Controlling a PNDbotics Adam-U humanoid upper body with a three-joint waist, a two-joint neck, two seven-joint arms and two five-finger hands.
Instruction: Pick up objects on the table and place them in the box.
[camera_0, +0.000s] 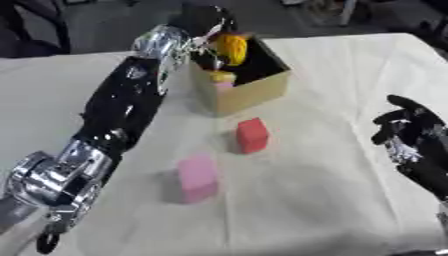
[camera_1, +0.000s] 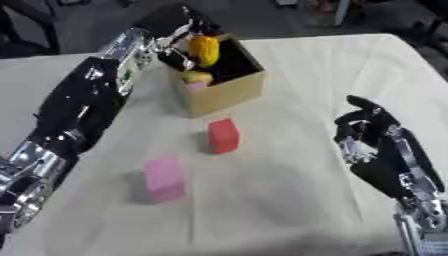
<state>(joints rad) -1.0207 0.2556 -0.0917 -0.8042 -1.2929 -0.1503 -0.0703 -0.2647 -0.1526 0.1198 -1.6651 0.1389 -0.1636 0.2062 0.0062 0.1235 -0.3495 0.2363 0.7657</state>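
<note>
Your left robot hand (camera_1: 181, 35) held the yellow object (camera_1: 204, 50) over the box (camera_1: 229, 95) to drop it in; your right robot hand (camera_1: 372, 135) waited near the tabletop's right edge, fingers relaxed and empty.

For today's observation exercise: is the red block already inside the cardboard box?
No, the red block lies on the table in front of the box, beside the pink block.
</note>
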